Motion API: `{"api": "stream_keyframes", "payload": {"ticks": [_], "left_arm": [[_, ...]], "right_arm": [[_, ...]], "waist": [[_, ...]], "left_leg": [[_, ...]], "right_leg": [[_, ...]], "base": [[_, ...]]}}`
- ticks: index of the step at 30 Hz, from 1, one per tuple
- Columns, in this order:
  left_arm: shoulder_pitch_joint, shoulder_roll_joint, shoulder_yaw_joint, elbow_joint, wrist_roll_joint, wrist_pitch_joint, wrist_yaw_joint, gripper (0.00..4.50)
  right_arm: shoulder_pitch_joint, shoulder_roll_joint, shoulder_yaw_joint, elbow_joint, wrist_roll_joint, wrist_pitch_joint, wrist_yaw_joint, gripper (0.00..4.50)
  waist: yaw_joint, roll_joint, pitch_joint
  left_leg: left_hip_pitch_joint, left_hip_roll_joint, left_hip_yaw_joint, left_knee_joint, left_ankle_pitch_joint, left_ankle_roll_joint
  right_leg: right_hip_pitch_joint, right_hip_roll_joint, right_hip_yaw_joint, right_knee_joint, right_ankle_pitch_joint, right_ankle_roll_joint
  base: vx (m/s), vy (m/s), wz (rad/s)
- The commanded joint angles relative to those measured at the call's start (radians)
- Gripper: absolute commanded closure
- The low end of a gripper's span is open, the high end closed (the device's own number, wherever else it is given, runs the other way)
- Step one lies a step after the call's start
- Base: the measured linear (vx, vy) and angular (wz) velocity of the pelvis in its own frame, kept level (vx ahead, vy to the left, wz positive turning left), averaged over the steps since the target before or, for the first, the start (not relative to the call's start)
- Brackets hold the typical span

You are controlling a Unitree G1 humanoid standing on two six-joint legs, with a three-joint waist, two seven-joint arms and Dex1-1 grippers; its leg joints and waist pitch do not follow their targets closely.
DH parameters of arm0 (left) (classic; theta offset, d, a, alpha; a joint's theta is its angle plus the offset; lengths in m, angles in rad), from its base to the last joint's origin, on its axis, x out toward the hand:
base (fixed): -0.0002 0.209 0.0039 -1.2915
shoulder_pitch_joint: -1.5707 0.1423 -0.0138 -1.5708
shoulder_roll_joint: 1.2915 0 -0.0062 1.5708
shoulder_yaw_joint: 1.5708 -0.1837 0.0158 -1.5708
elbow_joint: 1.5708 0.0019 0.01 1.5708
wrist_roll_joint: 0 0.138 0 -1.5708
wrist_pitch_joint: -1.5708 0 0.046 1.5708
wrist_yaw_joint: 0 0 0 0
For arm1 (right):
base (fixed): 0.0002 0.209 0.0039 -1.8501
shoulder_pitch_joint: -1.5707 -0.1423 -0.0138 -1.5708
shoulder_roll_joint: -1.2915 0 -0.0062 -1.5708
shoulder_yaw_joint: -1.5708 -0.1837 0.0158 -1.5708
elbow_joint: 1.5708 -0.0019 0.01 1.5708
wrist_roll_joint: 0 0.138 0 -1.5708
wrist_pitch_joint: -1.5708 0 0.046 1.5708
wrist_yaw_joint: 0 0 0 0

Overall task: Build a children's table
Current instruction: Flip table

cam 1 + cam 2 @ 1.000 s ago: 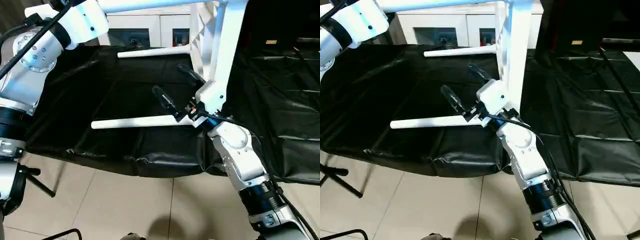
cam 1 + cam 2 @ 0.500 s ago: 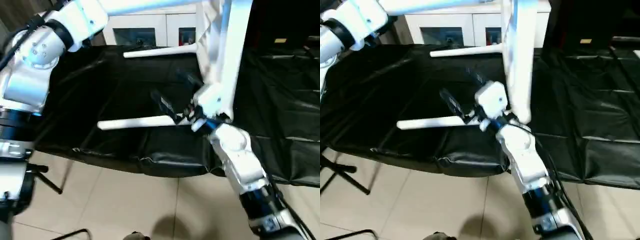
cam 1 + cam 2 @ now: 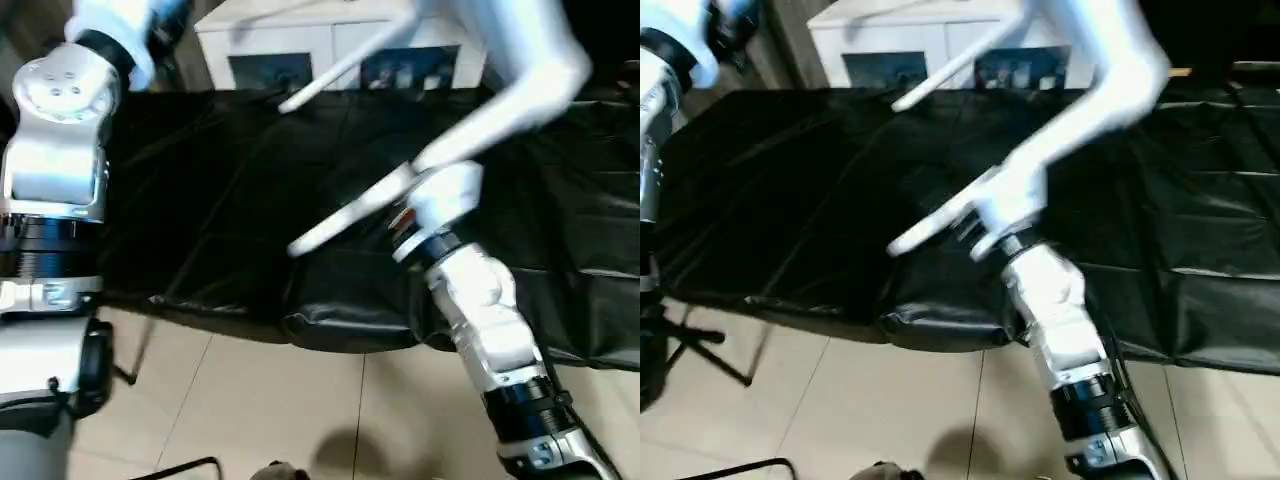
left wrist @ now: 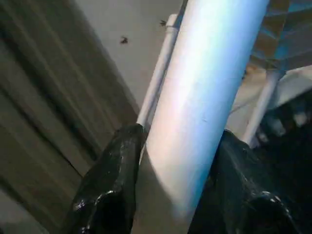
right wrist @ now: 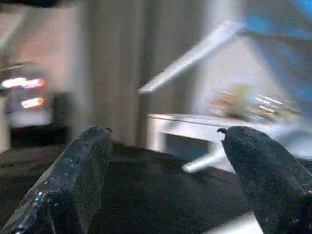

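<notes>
The left wrist view shows my left gripper [image 4: 178,134] shut on a round white leg [image 4: 195,112] of the children's table, one black finger [image 4: 112,185] on each side. The ribbed underside of the top [image 4: 287,29] shows behind it. From the head, a thick white part of the table [image 3: 520,70] slants across the upper right. Two thinner white legs [image 3: 345,215] [image 3: 340,65] slant over the black cover. My right gripper [image 5: 170,161] stands open with nothing between its fingers, and its white wrist [image 3: 445,195] sits at the nearer leg's right end.
A large table under a black cover [image 3: 220,190] spans the view, its front edge [image 3: 250,320] toward me. A white cabinet with glass doors [image 3: 270,60] stands behind it. Tiled floor [image 3: 280,410] lies below. My left forearm [image 3: 55,150] rises at the left.
The camera has shifted. The white legs, level before, now slant up to the right, and the thick white part has tipped rightward. My right wrist stays by the nearer leg's end.
</notes>
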Motion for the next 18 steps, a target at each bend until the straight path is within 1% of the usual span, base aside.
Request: {"api": "stream_keyframes", "payload": {"ticks": [1,2,3,5,6,7,8,9,10,11,12,13,14,16,17,18], "left_arm": [[-0.03,-0.012,0.127,-0.071,-0.109,0.004,0.071,2.55],[-0.022,-0.02,0.136,-0.084,-0.116,0.004,0.07,2.55],[-0.004,-0.038,0.158,-0.111,-0.129,0.008,0.091,2.55],[0.013,-0.047,0.17,-0.134,-0.139,0.014,0.105,2.55],[0.021,-0.051,0.175,-0.142,-0.143,0.012,0.113,2.55],[0.021,-0.051,0.175,-0.142,-0.143,0.012,0.113,2.55],[0.036,-0.059,0.182,-0.159,-0.149,0.008,0.122,2.55],[0.036,-0.059,0.182,-0.159,-0.149,0.008,0.122,2.55],[0.045,-0.064,0.186,-0.169,-0.15,0.01,0.128,2.55],[0.053,-0.07,0.19,-0.181,-0.153,0.015,0.132,2.55],[0.062,-0.076,0.193,-0.195,-0.156,0.021,0.133,2.55],[0.068,-0.081,0.196,-0.204,-0.163,0.024,0.13,2.55],[0.072,-0.085,0.196,-0.211,-0.164,0.028,0.128,2.55],[0.076,-0.088,0.197,-0.219,-0.162,0.03,0.126,2.55],[0.079,-0.09,0.196,-0.222,-0.162,0.032,0.127,2.55],[0.083,-0.09,0.194,-0.226,-0.164,0.033,0.129,2.55]], "right_arm": [[0.006,0.014,-0.054,0.013,0.035,0.017,-0.056,0.15],[0.013,0.022,-0.074,0.01,0.057,0.018,-0.067,0.09],[0.03,0.035,-0.108,-0.003,0.083,0.016,-0.09,0.04],[0.049,0.048,-0.134,-0.022,0.099,0.016,-0.111,0.0],[0.056,0.053,-0.141,-0.029,0.098,0.02,-0.125,0.0],[0.056,0.053,-0.141,-0.029,0.098,0.02,-0.125,0.0],[0.069,0.067,-0.157,-0.041,0.095,0.033,-0.158,0.0],[0.069,0.067,-0.157,-0.041,0.095,0.033,-0.158,0.0],[0.075,0.074,-0.162,-0.045,0.1,0.051,-0.17,0.0],[0.074,0.084,-0.165,-0.043,0.112,0.077,-0.173,0.0],[0.058,0.099,-0.158,-0.026,0.161,0.134,-0.141,0.0],[0.032,0.111,-0.152,0.004,0.227,0.206,-0.09,0.0],[0.016,0.117,-0.155,0.022,0.253,0.222,-0.07,0.0],[-0.009,0.127,-0.166,0.05,0.291,0.243,-0.049,0.0],[-0.028,0.132,-0.177,0.073,0.322,0.271,-0.035,0.0],[-0.06,0.13,-0.183,0.121,0.325,0.287,-0.015,0.0]], "waist": [[0.001,-0.032,-0.096],[0.005,-0.034,-0.097],[0.006,-0.037,-0.097],[0.009,-0.041,-0.098],[0.009,-0.04,-0.097],[0.01,-0.038,-0.096],[0.009,-0.044,-0.096],[0.009,-0.042,-0.095],[0.009,-0.042,-0.091],[0.008,-0.041,-0.091],[0.006,-0.043,-0.09],[0.005,-0.039,-0.09],[0.003,-0.04,-0.09],[0.003,-0.039,-0.09],[0.002,-0.042,-0.09],[0.003,-0.047,-0.09]], "left_leg": [[0.033,0.025,-0.012,-0.06,-0.123,0.083],[0.032,0.026,-0.012,-0.058,-0.119,0.095],[0.032,0.027,-0.012,-0.058,-0.116,0.102],[0.029,0.027,-0.011,-0.056,-0.085,0.122],[0.028,0.026,-0.011,-0.055,-0.082,0.125],[0.029,0.026,-0.01,-0.055,-0.089,0.128],[0.029,0.025,-0.009,-0.055,-0.095,0.123],[0.029,0.026,-0.01,-0.057,-0.097,0.12],[0.029,0.026,-0.009,-0.058,-0.116,0.113],[0.03,0.027,-0.01,-0.061,-0.128,0.106],[0.031,0.027,-0.01,-0.061,-0.131,0.105],[0.031,0.027,-0.012,-0.062,-0.143,0.103],[0.033,0.028,-0.014,-0.064,-0.159,0.1],[0.033,0.031,-0.014,-0.065,-0.163,0.088],[0.033,0.03,-0.013,-0.064,-0.16,0.086],[0.031,0.03,-0.012,-0.064,-0.152,0.086]], "right_leg": [[0.051,-0.034,0.018,-0.059,-0.093,-0.229],[0.052,-0.035,0.018,-0.057,-0.086,-0.228],[0.052,-0.036,0.017,-0.058,-0.084,-0.228],[0.053,-0.036,0.016,-0.054,-0.06,-0.227],[0.053,-0.035,0.016,-0.053,-0.06,-0.227],[0.051,-0.035,0.015,-0.056,-0.076,-0.224],[0.051,-0.034,0.015,-0.058,-0.09,-0.221],[0.051,-0.035,0.015,-0.058,-0.099,-0.221],[0.048,-0.034,0.015,-0.062,-0.128,-0.214],[0.05,-0.034,0.015,-0.062,-0.144,-0.21],[0.049,-0.033,0.016,-0.063,-0.147,-0.208],[0.049,-0.034,0.016,-0.063,-0.152,-0.208],[0.05,-0.034,0.015,-0.063,-0.157,-0.211],[0.048,-0.034,0.015,-0.063,-0.15,-0.211],[0.049,-0.035,0.016,-0.061,-0.135,-0.216],[0.05,-0.035,0.016,-0.061,-0.129,-0.217]], "base": [[0.0,0.0,0.0],[0.0,0.0,0.0],[0.0,0.0,0.0],[0.0,0.0,0.0],[0.0,0.0,0.0],[0.0,0.0,0.0],[0.0,0.0,0.0],[0.0,0.0,0.0],[0.0,0.0,0.0],[0.0,0.0,0.0],[0.0,0.0,0.0],[0.0,0.0,0.0],[0.0,0.0,0.0],[0.0,0.0,0.0],[0.0,0.0,0.0],[0.0,0.0,0.0]]}}
